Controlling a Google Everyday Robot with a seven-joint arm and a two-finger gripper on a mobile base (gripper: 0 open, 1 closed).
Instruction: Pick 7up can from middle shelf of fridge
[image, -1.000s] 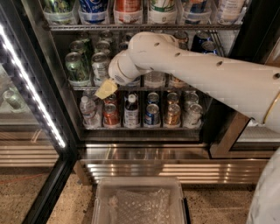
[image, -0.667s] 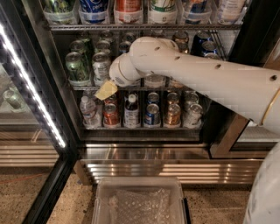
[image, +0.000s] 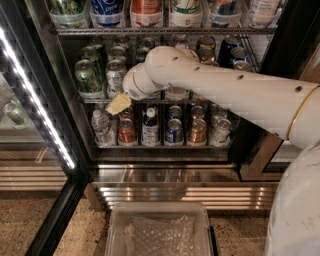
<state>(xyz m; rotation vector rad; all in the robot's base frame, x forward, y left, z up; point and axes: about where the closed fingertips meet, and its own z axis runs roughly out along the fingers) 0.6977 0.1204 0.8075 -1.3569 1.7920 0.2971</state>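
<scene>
The fridge (image: 165, 172) stands open in front of me. On its middle shelf (image: 95, 100) a pale silvery 7up can (image: 115, 75) stands at the front, second from the left. A dark green can (image: 87, 77) is to its left. My white arm (image: 210, 82) reaches in from the right across the shelf and hides the cans behind it. My gripper (image: 119, 104) is at the shelf's front rail, just below the 7up can.
The top shelf (image: 165, 31) holds drink cans. The bottom shelf holds a water bottle (image: 101, 127) and several cans and small bottles. The glass door with its bright light strip (image: 37, 100) stands open at the left. A clear plastic bin (image: 160, 230) sits on the floor below.
The arm and gripper have hardly moved; the gripper stays at the front rail below the 7up can.
</scene>
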